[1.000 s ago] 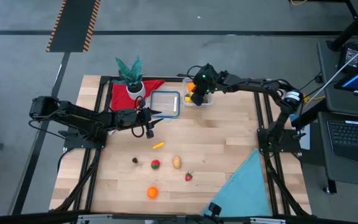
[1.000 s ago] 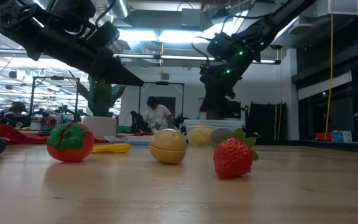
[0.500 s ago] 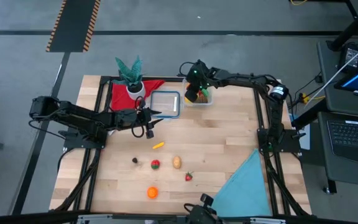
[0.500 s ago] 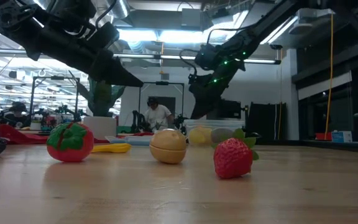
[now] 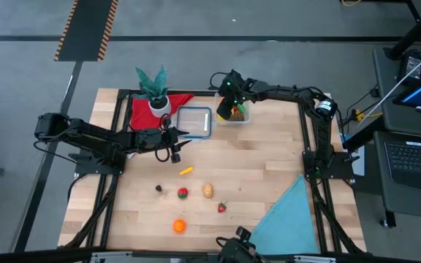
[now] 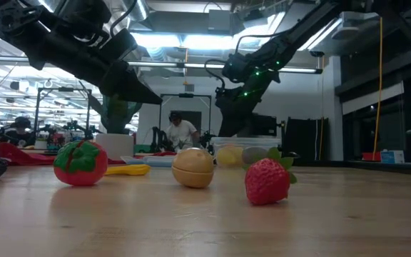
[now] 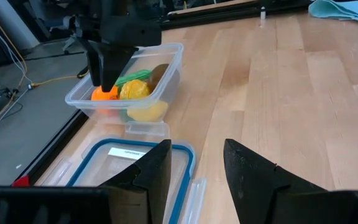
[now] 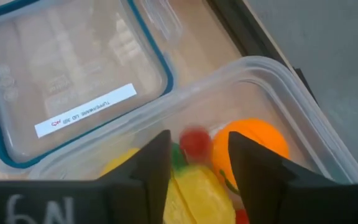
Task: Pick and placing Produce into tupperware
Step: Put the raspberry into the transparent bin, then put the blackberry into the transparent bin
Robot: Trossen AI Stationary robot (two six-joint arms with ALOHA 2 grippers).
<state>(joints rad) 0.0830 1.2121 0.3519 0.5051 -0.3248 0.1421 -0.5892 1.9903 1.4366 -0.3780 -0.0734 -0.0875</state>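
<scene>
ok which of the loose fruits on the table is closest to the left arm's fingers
The small yellow-orange piece. It lies alone just in front of the left gripper, while the tomato, potato, strawberry and orange sit farther toward the table's front edge.

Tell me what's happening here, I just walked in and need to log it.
The right gripper is down over the clear tub, fingers apart, with toy produce already inside, including an orange piece. The left gripper waits open near the blue-rimmed lid. A tomato, strawberry, potato and orange are still on the table.
</scene>
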